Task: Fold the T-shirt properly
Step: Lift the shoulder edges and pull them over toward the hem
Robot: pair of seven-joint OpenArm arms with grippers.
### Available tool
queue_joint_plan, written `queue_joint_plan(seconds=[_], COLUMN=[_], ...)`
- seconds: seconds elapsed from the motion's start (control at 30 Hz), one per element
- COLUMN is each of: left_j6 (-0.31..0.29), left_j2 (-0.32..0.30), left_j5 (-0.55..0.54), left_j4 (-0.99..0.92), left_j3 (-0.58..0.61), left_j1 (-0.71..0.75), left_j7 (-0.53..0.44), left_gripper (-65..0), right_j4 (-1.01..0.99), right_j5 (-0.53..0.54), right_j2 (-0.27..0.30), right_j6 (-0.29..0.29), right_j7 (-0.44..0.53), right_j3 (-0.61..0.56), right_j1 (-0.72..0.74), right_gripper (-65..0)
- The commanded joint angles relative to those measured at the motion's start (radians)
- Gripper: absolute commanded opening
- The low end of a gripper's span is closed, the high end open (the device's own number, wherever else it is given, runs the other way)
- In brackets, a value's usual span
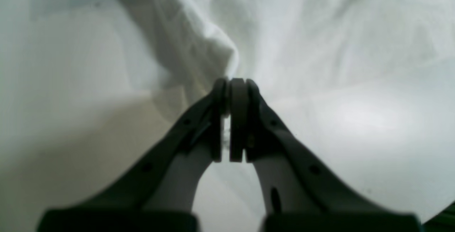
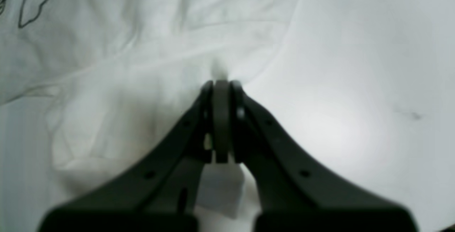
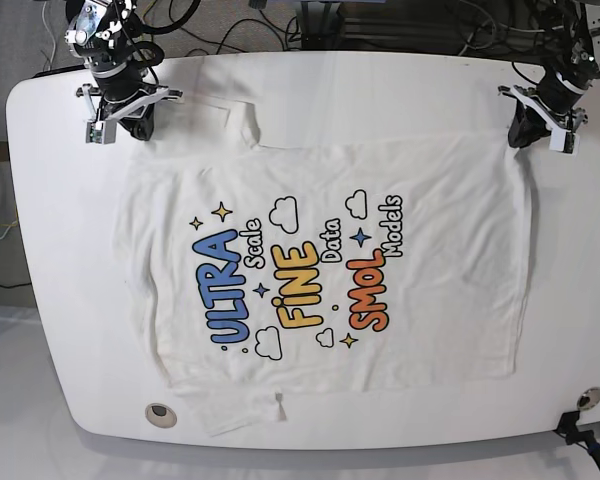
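The white T-shirt (image 3: 310,270) lies spread flat on the white table (image 3: 380,75), colourful print facing up. In the base view my left gripper (image 3: 525,135) sits at the shirt's far right corner and my right gripper (image 3: 130,130) at its far left corner. Seen from the left wrist, the left gripper (image 1: 233,82) is shut, pinching a bunched fold of the T-shirt (image 1: 302,29). The right wrist view has the right gripper (image 2: 221,82) shut on the T-shirt's (image 2: 124,47) edge, a nub of cloth poking past the tips.
Cables and equipment crowd the floor behind the table's far edge. A round dark grommet (image 3: 160,412) sits near the front left corner and a small black fixture (image 3: 580,425) near the front right. Bare tabletop (image 2: 355,82) lies beside the right gripper.
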Motion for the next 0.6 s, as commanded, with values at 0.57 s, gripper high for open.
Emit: queue_joint_plan(seconds=[0.57], left_j6=[-0.038], left_j2=[0.053], left_j5=[-0.027], left_j4=[0.149], left_j3=[-0.109], left_j1=[0.084], left_j7=[0.109], left_gripper=[-65.0], right_j4=[0.040], right_j5=[0.100], right_j2=[0.033], right_j6=[0.011], right_j7=[0.015], right_j3=[0.085], right_j1=[-0.036], right_gripper=[-65.0])
